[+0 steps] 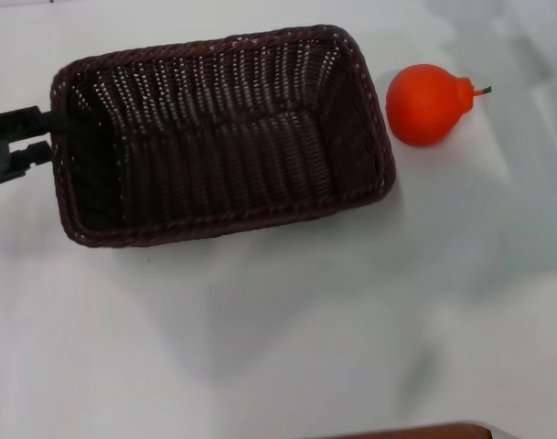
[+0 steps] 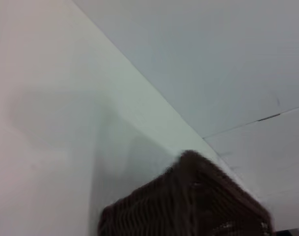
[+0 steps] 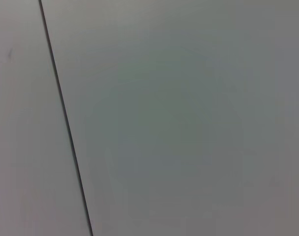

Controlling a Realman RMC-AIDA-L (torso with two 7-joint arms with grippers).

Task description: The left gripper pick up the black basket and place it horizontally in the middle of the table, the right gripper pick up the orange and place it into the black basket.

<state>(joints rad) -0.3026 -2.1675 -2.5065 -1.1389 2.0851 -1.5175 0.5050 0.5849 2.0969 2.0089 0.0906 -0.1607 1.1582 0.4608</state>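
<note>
The left gripper sat at the black basket's left short wall, its 2 fingers straddling the braided rim but opening to let go of it. The basket lay lengthwise on the table, slightly tilted, roughly central. The orange rested just beside its right end, untouched. The right gripper was out of view, seemingly parked.
</note>
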